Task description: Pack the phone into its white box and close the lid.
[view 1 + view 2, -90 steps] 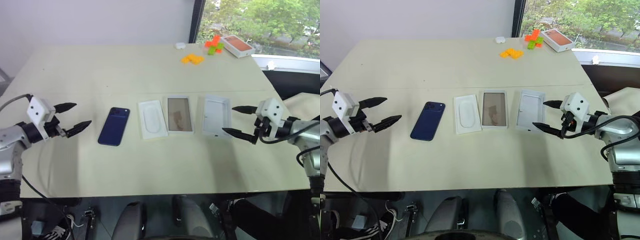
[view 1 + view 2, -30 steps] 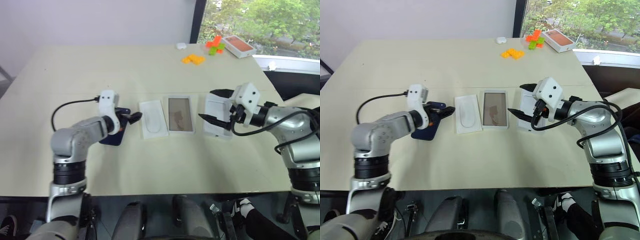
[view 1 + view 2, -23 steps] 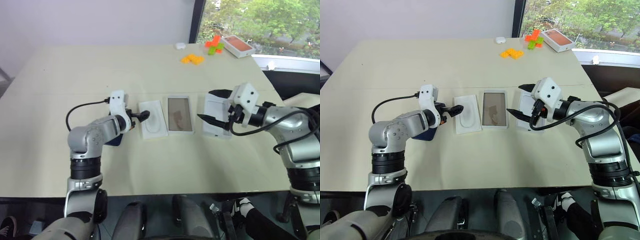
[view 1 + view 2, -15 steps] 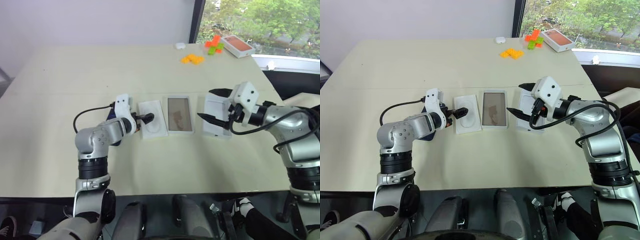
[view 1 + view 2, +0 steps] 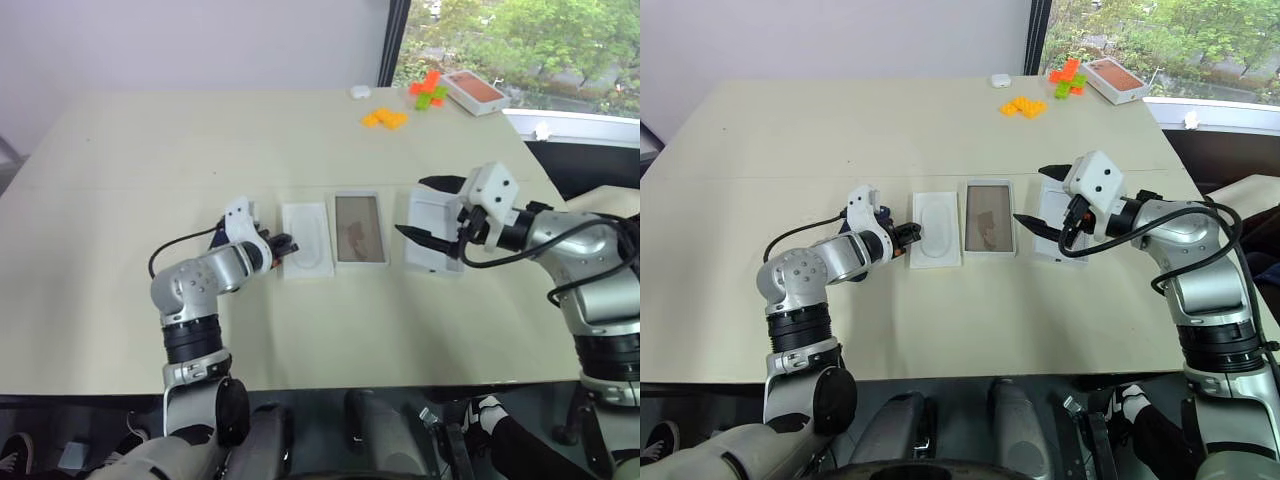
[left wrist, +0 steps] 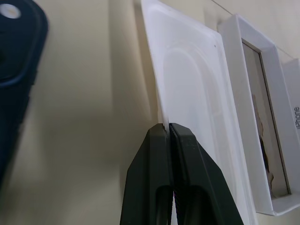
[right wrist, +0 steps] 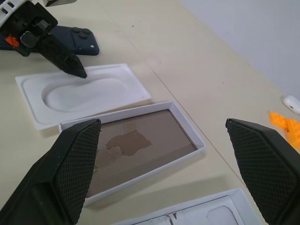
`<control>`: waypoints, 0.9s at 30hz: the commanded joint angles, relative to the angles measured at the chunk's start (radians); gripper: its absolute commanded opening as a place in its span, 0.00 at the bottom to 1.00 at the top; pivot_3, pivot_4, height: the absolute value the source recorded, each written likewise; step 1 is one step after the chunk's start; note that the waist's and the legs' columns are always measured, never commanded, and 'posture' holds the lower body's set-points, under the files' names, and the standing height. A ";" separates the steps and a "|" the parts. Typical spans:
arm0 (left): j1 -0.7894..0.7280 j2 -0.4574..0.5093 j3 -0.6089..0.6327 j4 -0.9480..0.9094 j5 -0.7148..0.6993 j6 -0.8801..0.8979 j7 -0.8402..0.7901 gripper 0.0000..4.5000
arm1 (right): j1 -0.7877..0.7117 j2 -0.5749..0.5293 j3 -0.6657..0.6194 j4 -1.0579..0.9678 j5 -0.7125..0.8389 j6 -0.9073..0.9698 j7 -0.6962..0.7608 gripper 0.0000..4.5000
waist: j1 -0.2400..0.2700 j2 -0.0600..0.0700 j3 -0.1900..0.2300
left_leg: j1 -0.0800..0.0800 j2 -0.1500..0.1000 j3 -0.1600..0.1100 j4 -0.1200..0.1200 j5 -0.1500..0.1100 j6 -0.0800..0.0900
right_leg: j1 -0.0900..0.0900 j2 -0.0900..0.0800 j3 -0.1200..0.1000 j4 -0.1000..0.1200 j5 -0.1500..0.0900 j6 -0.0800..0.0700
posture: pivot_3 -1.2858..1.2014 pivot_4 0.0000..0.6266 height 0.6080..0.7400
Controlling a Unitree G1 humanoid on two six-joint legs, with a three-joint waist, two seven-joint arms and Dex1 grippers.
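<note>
1. Black fingers of the left gripper (image 6: 166, 127) are pinched together on the long edge of the flat white insert (image 5: 307, 238), the edge nearest that hand. The thin rim sits between the two tips, as the left wrist view shows.
2. Phone (image 5: 853, 222) lies flat on the table (image 5: 300, 140), just behind and outboard of the left gripper, mostly hidden by that arm. Dark blue corner with camera lenses is visible in the right wrist view (image 7: 79, 40). Not held by anything.
3. White box (image 5: 359, 229) sits just past the insert, on the far side from the left hand, long sides parallel and just beside each other. Brownish floor faces up, nothing inside.
4. Lid (image 5: 434, 232) lies hollow side up, next in the row, directly under and in front of the right gripper (image 5: 433, 213).
5. Right gripper's jaws are spread wide, one finger above the lid's far end and one above its near end. It holds nothing and hovers above the lid; cannot tell any contact.
6. Row across the table from the left hand to the right hand: phone, insert, white box, lid.
7. Far beyond both hands, at the table's back edge near the window: orange blocks (image 5: 385, 118), orange and green blocks (image 5: 428, 91), an orange-topped white box (image 5: 474, 91) and a small white object (image 5: 360, 91).
</note>
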 commanded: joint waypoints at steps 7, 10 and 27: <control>-0.058 0.093 0.049 -0.057 -0.112 0.030 -0.050 0.01 | 0.019 -0.031 -0.064 -0.023 0.076 0.039 0.052 1.00 | 0.004 0.000 0.000 | 0.000 0.000 -0.001 0.000 0.000 0.000 | 0.000 0.000 0.000 0.000 0.000 0.000 | 0.52 0.24 1.00; -0.117 0.052 0.036 -0.036 -0.132 0.029 -0.036 0.01 | 0.055 -0.058 -0.066 -0.015 0.090 0.042 0.097 1.00 | 0.011 0.000 0.000 | -0.001 -0.001 -0.001 0.000 0.000 -0.001 | 0.000 -0.001 0.000 -0.001 0.000 0.000 | 0.52 0.24 1.00; -0.287 -0.063 -0.175 0.340 0.040 -0.197 -0.022 0.01 | 0.130 -0.088 -0.093 -0.040 0.079 0.036 0.090 1.00 | 0.018 -0.001 0.000 | -0.001 -0.002 0.001 0.000 0.001 -0.002 | 0.000 0.002 0.000 -0.001 0.000 0.000 | 0.52 0.24 1.00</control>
